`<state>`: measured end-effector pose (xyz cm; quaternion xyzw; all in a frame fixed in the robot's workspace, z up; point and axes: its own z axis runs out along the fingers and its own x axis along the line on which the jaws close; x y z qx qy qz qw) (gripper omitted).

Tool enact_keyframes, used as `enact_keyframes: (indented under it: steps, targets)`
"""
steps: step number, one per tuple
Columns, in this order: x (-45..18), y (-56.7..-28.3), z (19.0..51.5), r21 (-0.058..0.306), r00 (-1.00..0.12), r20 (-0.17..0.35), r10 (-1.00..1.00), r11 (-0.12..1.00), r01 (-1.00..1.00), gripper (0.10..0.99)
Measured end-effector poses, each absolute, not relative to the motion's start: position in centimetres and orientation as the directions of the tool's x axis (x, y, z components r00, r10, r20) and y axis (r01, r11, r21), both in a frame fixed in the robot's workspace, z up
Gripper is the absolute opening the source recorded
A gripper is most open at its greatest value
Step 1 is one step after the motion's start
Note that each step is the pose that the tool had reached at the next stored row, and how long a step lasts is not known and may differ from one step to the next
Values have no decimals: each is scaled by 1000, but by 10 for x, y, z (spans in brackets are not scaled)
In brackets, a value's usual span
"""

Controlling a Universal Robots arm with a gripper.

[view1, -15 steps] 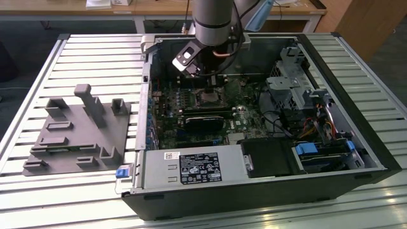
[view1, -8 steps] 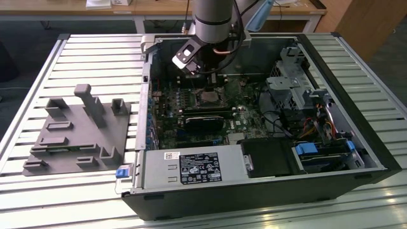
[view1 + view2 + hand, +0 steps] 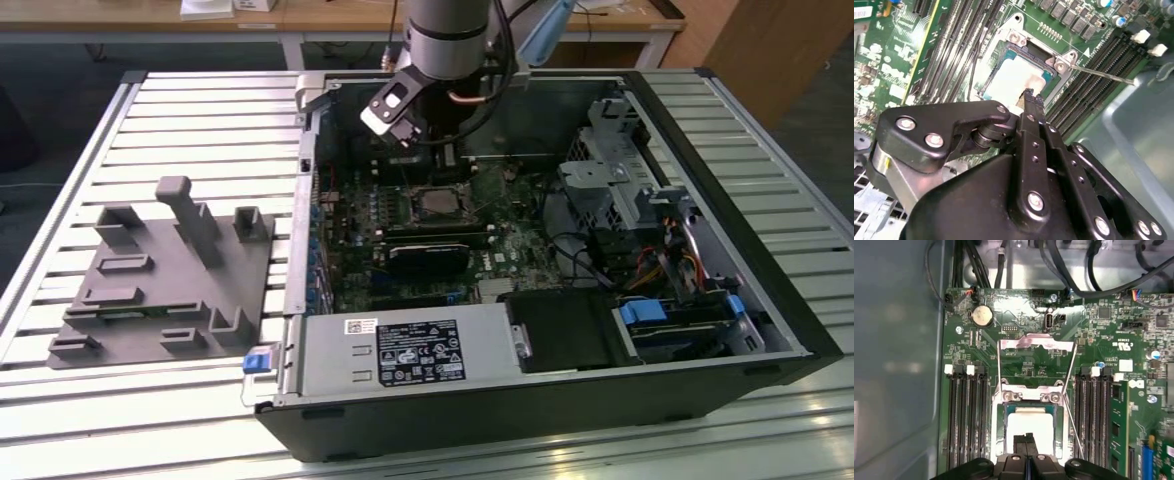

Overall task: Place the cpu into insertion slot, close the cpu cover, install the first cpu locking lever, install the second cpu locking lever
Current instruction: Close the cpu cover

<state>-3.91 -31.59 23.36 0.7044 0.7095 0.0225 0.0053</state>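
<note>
The cpu point(image 3: 1029, 426) lies flat in the insertion slot point(image 3: 1005, 416), its pale metal top uncovered; the second wrist view shows the cpu point(image 3: 1009, 79) too. My gripper point(image 3: 1026, 438) is shut, with its fingertips pressed together and nothing between them, directly over the chip's near edge; whether they touch it I cannot tell. The cpu cover point(image 3: 1036, 343), a silvery frame with a square window, is raised off the socket on its far side. A thin wire locking lever point(image 3: 1074, 425) sticks out unlatched beside the socket. In the exterior view the gripper point(image 3: 411, 138) hangs just behind the insertion slot point(image 3: 434, 203).
Long black memory slots point(image 3: 966, 415) flank the socket on both sides. A memory module stands just in front of it. Cables point(image 3: 587, 260) and drive cages crowd the case's right side. A grey fixture block point(image 3: 160, 270) sits on the slatted table to the exterior view's left.
</note>
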Motion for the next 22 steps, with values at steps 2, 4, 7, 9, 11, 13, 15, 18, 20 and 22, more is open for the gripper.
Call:
enact_keyframes:
  steps: [2,4,7,9,11,13,15,18,20,22]
  targets:
    - [-39,-316,241,39,-8,25,1000,7,999,106]
    - [-39,-316,250,39,-8,25,1000,7,999,106]
    - [-39,-316,263,39,-8,25,1000,7,999,106]
    - [-39,-317,264,39,-8,26,1000,7,999,106]
    - [-39,-319,264,39,-8,26,1000,7,999,106]
    - [-39,-322,264,39,-7,26,1000,6,999,106]
    - [-39,-327,264,39,-7,26,1000,6,999,106]
    - [-38,-332,264,39,-7,26,1000,6,999,106]
    - [-33,-332,264,38,-7,27,1000,6,999,106]
    - [-25,-333,264,37,-7,28,1000,6,999,106]
